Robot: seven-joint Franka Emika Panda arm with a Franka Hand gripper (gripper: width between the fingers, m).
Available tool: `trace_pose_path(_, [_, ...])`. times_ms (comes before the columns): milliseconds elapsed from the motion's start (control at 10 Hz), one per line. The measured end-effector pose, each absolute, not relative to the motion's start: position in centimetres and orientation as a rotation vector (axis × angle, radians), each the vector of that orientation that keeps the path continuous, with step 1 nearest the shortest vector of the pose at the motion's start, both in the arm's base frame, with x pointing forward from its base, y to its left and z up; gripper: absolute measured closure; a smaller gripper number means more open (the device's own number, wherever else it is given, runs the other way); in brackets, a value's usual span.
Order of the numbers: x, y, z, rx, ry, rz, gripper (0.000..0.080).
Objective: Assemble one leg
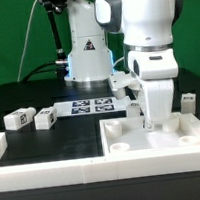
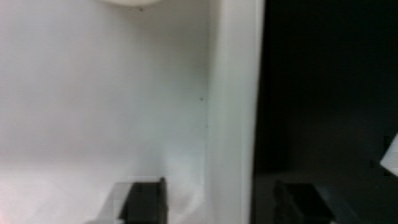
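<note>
Four legs show in the exterior view: two white tagged posts (image 1: 18,119) (image 1: 45,118) lie on the black table at the left, and two lie at the right behind the tray. The large flat white tray-shaped piece (image 1: 163,139) lies at the front right. My gripper (image 1: 148,121) hangs low over its far edge and holds nothing. In the wrist view my gripper (image 2: 222,200) is open. Its dark fingers (image 2: 143,202) stand on either side of the tray's raised rim (image 2: 231,110), apart from it.
The marker board (image 1: 94,106) lies flat in the middle of the table in front of the robot's base. A white raised frame (image 1: 45,167) runs along the front left. A round corner socket (image 2: 130,3) shows in the wrist view. A white scrap (image 2: 388,155) shows at the frame edge.
</note>
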State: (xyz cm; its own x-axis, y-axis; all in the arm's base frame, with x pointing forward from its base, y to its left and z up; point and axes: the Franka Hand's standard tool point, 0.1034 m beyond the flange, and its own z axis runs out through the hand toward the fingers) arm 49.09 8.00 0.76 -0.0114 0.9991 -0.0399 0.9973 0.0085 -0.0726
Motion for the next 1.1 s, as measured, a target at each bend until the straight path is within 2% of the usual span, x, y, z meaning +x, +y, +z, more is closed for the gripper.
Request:
trace_pose_path(100, [49.1,8.0,0.8,-2.192,-2.214,0.125,0.0345])
trace_pose_path(200, [49.1,8.0,0.7,-2.192,-2.214,0.125,0.0222])
trace_pose_path(300, [49.1,8.0,0.7,-2.192,-2.214,0.125,0.0222])
trace_pose_path(400, [49.1,8.0,0.7,-2.192,-2.214,0.125,0.0164])
trace_pose_path(800, [49.0,8.1,1.1,-2.221,-2.191,0.127,0.0150])
trace_pose_path(1100, [47.2,9.3,5.2,-2.320,-2.144,0.121,0.0150])
